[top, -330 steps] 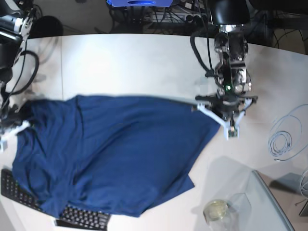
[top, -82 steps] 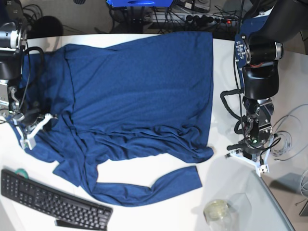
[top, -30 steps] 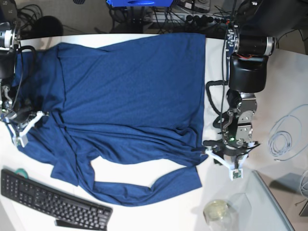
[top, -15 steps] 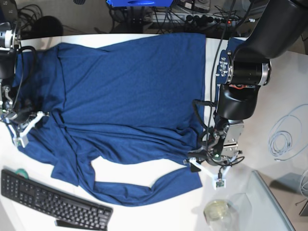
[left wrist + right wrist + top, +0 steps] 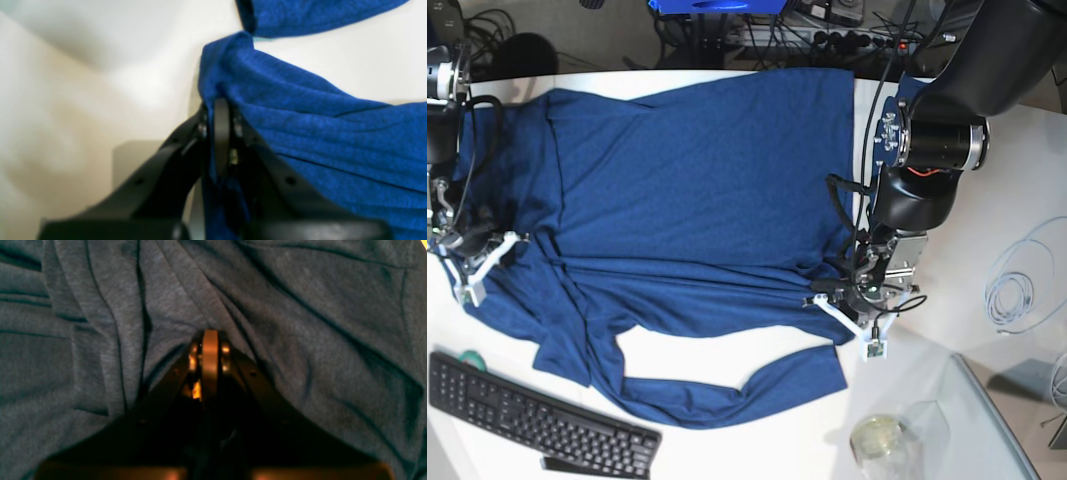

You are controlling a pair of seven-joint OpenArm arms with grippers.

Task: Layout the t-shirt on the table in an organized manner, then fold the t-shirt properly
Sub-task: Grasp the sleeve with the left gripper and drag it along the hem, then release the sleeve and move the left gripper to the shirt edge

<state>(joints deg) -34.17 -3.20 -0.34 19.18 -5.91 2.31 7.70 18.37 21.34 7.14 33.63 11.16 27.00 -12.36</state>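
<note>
With the shirt (image 5: 697,200) spread on the bench (image 5: 987,170), both the left end effector (image 5: 847,312) and right end effector (image 5: 485,262) clamped on its cloth, draw the left pinch outward from the shirt's body, low and slow, flattening the bunched edge.

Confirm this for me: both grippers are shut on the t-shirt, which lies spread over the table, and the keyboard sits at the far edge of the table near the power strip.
One thing is wrong. The keyboard sits at the near edge of the table, by the lower sleeve, as the base view shows. The rest holds: the left gripper and right gripper are both shut on the t-shirt.
</note>
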